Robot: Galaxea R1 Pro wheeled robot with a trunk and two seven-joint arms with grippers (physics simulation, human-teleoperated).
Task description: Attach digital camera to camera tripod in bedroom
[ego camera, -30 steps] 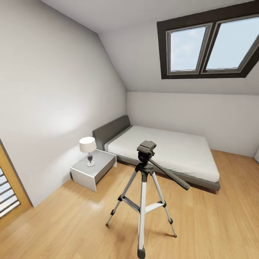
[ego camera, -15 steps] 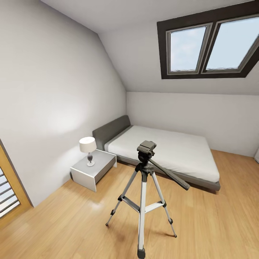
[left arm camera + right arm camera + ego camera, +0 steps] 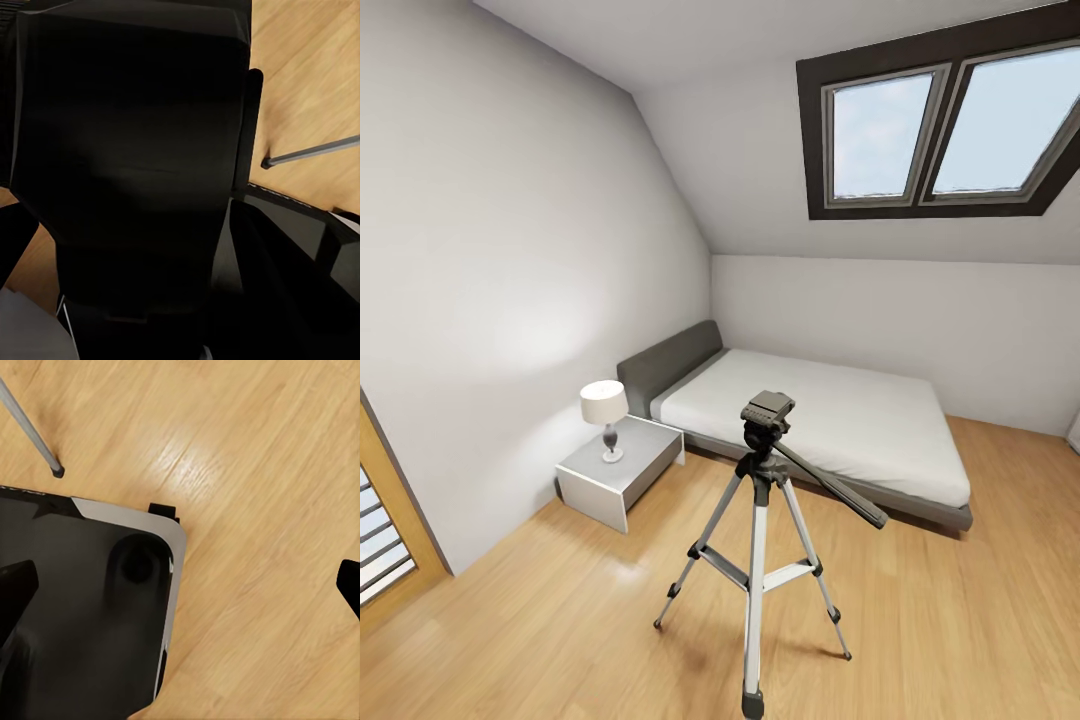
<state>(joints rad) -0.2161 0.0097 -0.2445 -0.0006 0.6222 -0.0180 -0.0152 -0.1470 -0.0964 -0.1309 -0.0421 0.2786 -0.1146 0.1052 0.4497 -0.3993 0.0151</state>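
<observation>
the camera tripod (image 3: 759, 560) stands on the floor (image 3: 960, 640) before the bed (image 3: 820, 420), nightstand (image 3: 622, 470) to its left.

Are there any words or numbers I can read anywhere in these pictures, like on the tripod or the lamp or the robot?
There are none that can be read.
The camera tripod: no letters or numbers show on its head or legs.
The lamp and the bedside table: plain, no labels.
The robot's black base in the right wrist view: a thin pale streak along its edge, too small and blurred to read.
</observation>
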